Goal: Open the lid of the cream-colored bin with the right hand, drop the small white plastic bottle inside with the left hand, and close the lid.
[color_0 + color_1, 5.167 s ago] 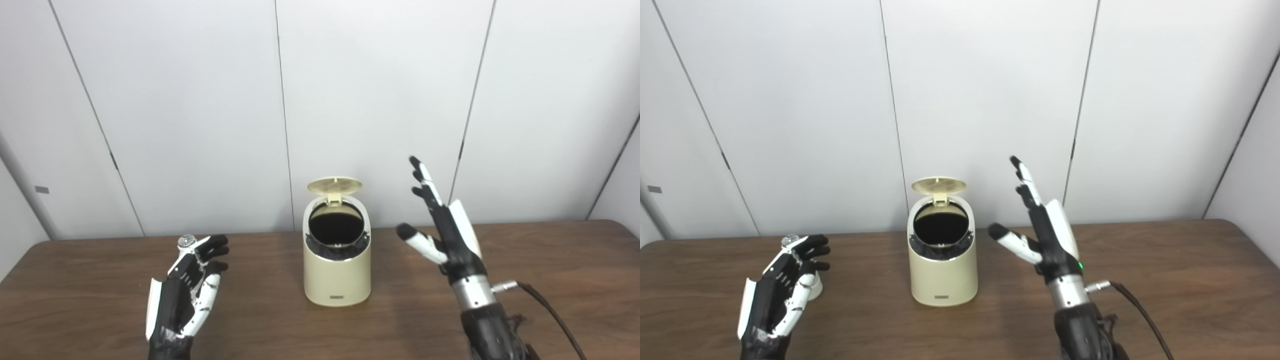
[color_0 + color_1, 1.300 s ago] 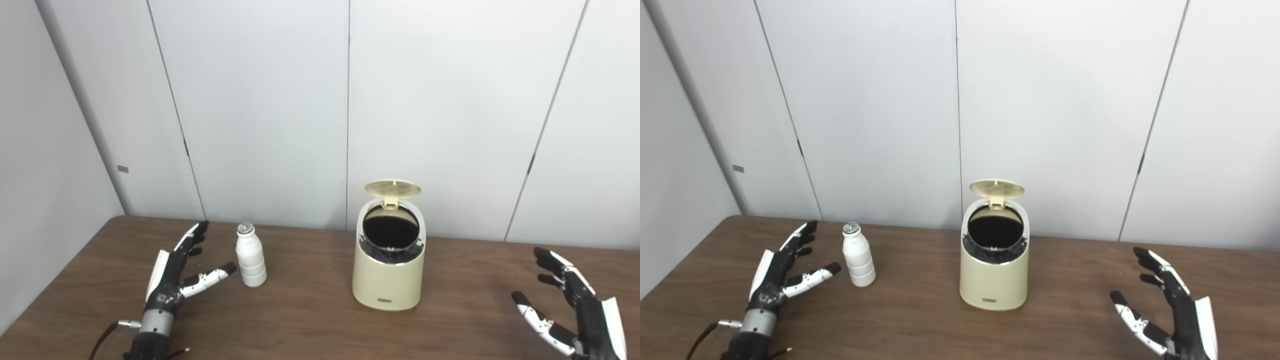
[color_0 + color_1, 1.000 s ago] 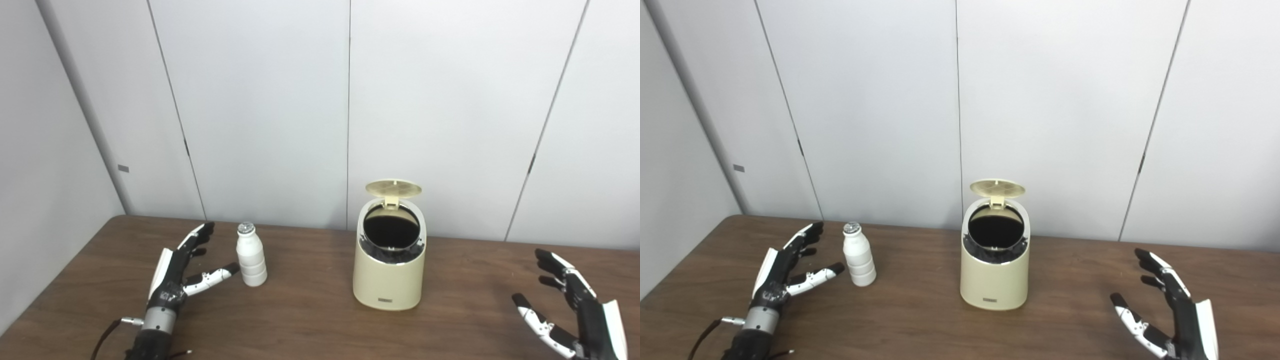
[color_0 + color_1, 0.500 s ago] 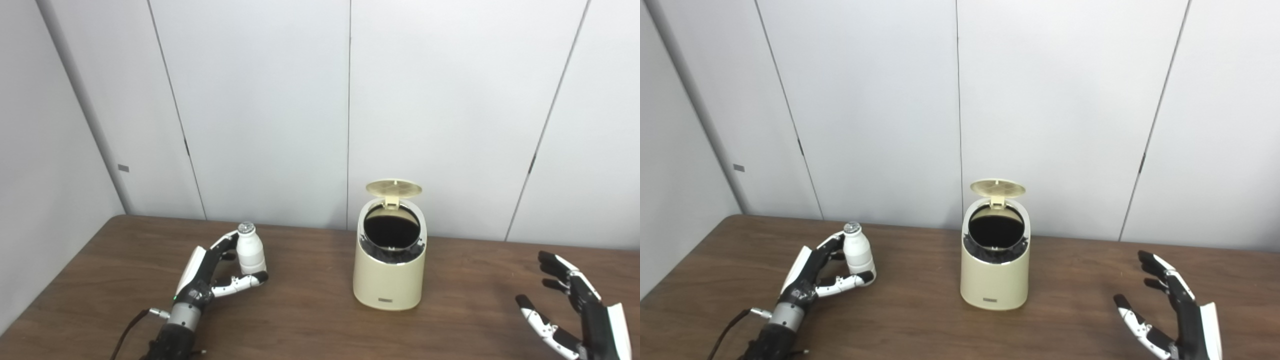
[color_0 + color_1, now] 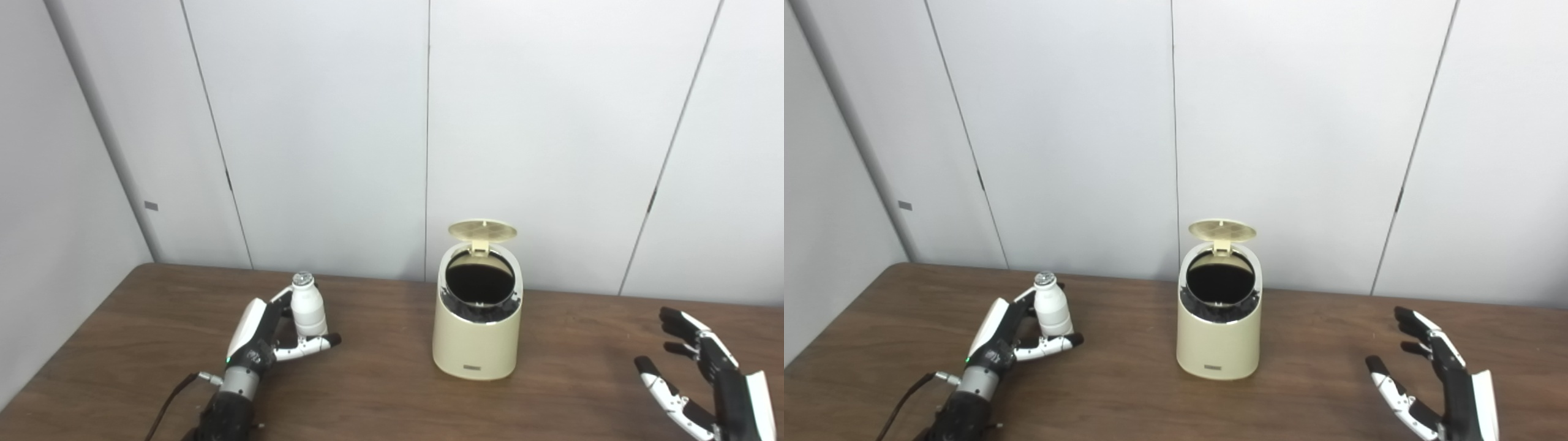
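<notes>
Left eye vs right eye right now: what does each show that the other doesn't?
Left eye only: a wider strip of the left side wall. Right eye only: more table beyond the right hand. Both: open right hand, left hand cupped around the upright bottle, bin with lid up.

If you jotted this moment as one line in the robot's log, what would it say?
lid: up | bin: open | bottle: upright on table | left hand: around bottle, grip unclear | right hand: open, idle
</notes>
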Robot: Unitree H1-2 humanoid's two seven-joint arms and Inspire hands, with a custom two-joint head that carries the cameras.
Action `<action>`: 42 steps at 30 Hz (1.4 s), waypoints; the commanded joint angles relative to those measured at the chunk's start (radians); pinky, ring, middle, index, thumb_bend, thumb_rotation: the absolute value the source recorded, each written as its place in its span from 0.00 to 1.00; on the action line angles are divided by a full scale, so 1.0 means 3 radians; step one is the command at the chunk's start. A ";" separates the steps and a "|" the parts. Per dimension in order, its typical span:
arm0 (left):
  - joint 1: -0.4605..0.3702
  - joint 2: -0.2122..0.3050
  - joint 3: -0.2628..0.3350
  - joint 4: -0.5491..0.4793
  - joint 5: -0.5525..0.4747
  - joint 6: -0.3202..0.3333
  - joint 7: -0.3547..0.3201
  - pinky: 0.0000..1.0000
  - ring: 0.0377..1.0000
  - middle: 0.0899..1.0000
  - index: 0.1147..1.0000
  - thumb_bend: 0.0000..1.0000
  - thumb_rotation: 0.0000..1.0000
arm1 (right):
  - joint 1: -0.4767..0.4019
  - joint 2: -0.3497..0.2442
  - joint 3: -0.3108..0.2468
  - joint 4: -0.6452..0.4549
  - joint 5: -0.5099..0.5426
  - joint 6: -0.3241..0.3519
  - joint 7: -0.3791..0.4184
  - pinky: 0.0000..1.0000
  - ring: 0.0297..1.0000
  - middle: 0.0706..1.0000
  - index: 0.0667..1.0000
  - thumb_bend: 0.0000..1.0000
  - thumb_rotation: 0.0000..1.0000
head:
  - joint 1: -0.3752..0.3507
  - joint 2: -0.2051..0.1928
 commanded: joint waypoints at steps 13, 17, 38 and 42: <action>-0.0242 -0.0185 0.0122 0.0363 0.0168 -0.0137 0.1156 0.34 0.41 0.42 0.44 0.50 0.00 | -0.0015 0.0036 0.0015 -0.0321 -0.0012 0.0191 0.0052 0.69 0.78 0.78 0.76 0.17 0.16 | -0.0003 0.0022; -0.0206 -0.0198 0.0120 0.0288 0.0072 -0.0139 0.1096 0.33 0.41 0.42 0.44 0.50 0.00 | -0.0010 0.0046 0.0018 -0.0334 0.0015 0.0218 0.0058 0.69 0.78 0.78 0.75 0.17 0.09 | -0.0013 0.0022; 0.0208 -0.0401 -0.0035 -0.2036 0.0081 -0.0481 0.0660 0.61 0.51 0.45 0.36 0.50 0.00 | -0.0057 0.0064 0.0066 -0.0099 -0.0025 0.0036 -0.0007 0.72 0.80 0.80 0.76 0.19 0.27 | -0.0238 -0.0022; 0.0214 -0.0389 -0.0093 -0.2254 0.0294 -0.0486 0.0697 0.65 0.51 0.45 0.36 0.50 0.00 | -0.0065 0.0073 0.0073 -0.0068 -0.0045 0.0015 -0.0025 0.72 0.81 0.80 0.77 0.20 0.35 | -0.0272 -0.0032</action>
